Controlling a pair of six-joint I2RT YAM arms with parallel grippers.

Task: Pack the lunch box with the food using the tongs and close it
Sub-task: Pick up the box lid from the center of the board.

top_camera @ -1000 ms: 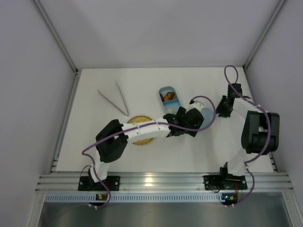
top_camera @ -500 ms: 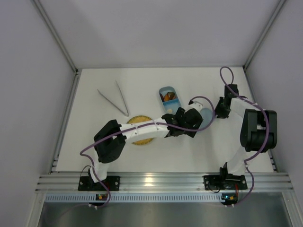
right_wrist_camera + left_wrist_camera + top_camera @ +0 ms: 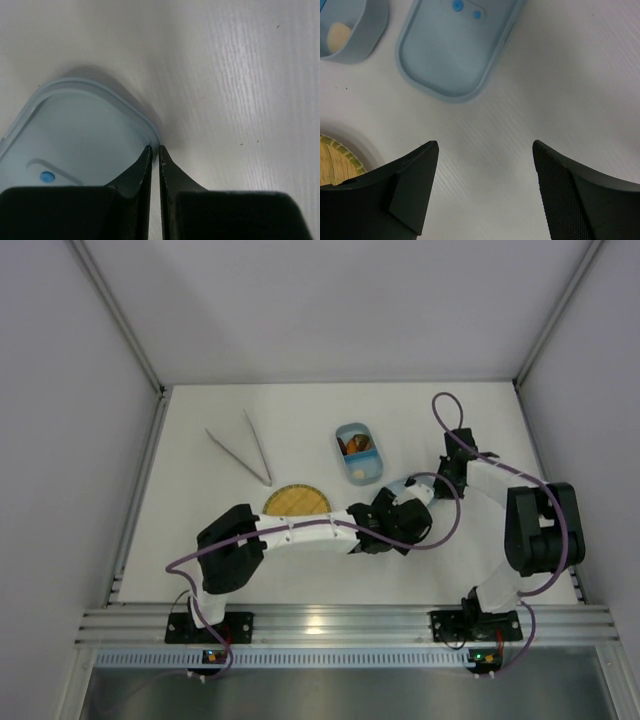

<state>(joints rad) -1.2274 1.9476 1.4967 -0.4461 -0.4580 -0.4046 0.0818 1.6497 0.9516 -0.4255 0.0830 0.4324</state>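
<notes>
The light-blue lunch box (image 3: 360,462) stands open mid-table with brown and orange food (image 3: 354,445) inside; its corner (image 3: 355,30) holds a white piece (image 3: 339,34). Its lid (image 3: 80,130) lies beside it on the table (image 3: 408,486) (image 3: 452,50). My right gripper (image 3: 155,148) (image 3: 438,478) is shut on the lid's rim, and a shadow falls past that edge. My left gripper (image 3: 485,145) (image 3: 400,510) hovers open just short of the lid's near end, holding nothing. The tongs (image 3: 242,454) lie apart at the far left.
A round yellow plate (image 3: 297,502) sits near the left arm's forearm; its woven edge (image 3: 335,165) shows by my left finger. Grey walls enclose the white table on three sides.
My right gripper closed onto the lid's rim. Both grippers drew toward the near side, and the left arm now leaves the lunch box and the plate's far half uncovered.
</notes>
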